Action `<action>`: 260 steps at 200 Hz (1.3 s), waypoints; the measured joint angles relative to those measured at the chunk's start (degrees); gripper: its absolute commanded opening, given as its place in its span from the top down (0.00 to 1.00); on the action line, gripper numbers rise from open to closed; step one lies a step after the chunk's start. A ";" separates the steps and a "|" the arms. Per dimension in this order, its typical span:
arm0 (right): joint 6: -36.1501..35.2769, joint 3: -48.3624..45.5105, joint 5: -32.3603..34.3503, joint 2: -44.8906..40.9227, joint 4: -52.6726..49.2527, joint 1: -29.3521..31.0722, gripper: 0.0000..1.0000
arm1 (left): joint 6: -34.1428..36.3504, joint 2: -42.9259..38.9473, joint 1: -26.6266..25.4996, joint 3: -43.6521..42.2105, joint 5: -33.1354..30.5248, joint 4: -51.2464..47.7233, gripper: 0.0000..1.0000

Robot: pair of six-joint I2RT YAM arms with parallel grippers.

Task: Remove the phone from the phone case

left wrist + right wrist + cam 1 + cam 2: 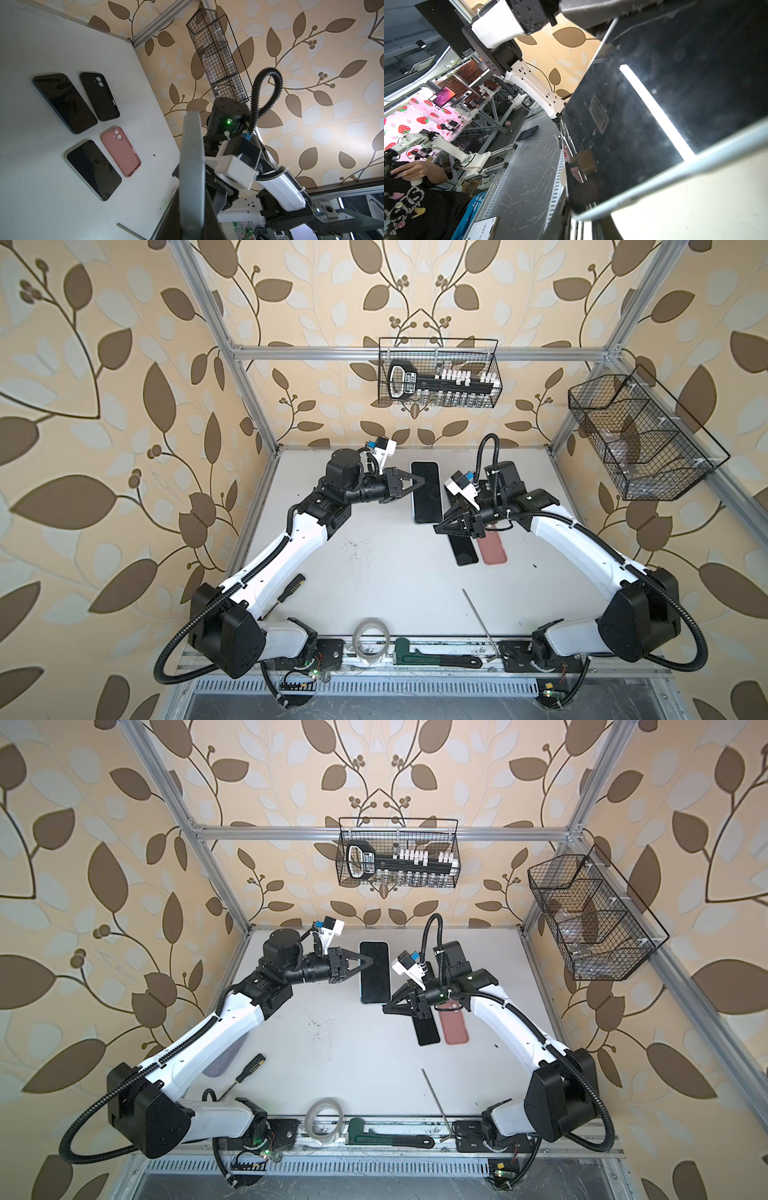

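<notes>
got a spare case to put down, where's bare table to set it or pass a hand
Widest bare patch: the middle of the table, bordered by the screwdriver, tape roll, metal rod and black phone. Crowded: beneath the right gripper, where black phone and pink case lie side by side, and at the big phone that the left gripper holds.

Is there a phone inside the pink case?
No, the pink case lies empty on the table, with its bare inside and camera holes showing.
</notes>
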 measured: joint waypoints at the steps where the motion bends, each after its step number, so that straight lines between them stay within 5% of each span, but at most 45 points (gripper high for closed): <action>1: 0.00 0.00 0.02 0.00 0.00 0.00 0.85 | -0.02 -0.02 0.00 0.00 -0.02 0.00 1.00; 61: -0.39 0.00 -0.07 -0.04 0.50 0.00 0.74 | -0.22 -0.20 -0.11 0.00 -0.24 -0.28 1.00; 138: -0.42 0.00 -0.09 -0.24 0.70 -0.04 0.82 | -0.35 -0.24 -0.09 0.00 -0.24 -0.07 1.00; 189: -0.44 0.02 -0.90 -0.24 0.85 -0.02 0.77 | -0.31 -0.55 -0.11 -0.04 -0.20 0.00 1.00; 260: -0.42 0.33 -1.25 -0.17 0.50 -0.02 0.82 | -0.24 -0.55 -0.09 -0.07 0.20 0.20 1.00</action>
